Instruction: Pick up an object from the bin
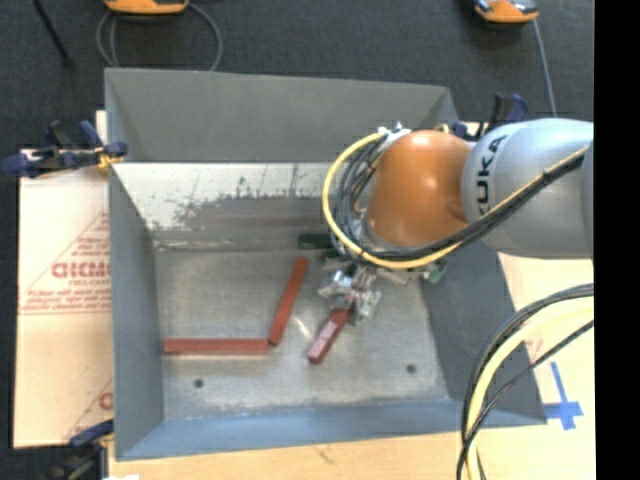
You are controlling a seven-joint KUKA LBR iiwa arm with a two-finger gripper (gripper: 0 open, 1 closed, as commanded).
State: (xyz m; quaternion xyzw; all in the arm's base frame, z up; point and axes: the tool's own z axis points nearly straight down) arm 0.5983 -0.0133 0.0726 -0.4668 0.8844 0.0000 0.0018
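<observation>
Looking down into the grey metal bin (130, 298), the camera view is taken from above and a little to one side, with the arm entering from the right. The gripper (350, 301) is seen below the orange wrist cover (415, 190), low over the bin floor and right of centre. It is set at the far end of a short red-brown stick (322, 344), which lies flat on the floor and slants toward the near left. Whether the gripper is wide or narrow cannot be told, since it is crowded by metal parts and cables; no hold on the stick can be confirmed.

To the left, a slanted long stick (290, 298) is seen near the short one but apart from it. A level long stick (215, 347) is laid along the near side, and the ends of the two long sticks nearly meet. A small dark green thing (312, 239) is seen at the foot of the far wall.

The short stick is judged to be light, stiff and not fragile. It is best taken across its narrow width. A hold near its middle is preferred, because a hold at the end may let it pivot and droop. Smooth faces may allow some slip.
</observation>
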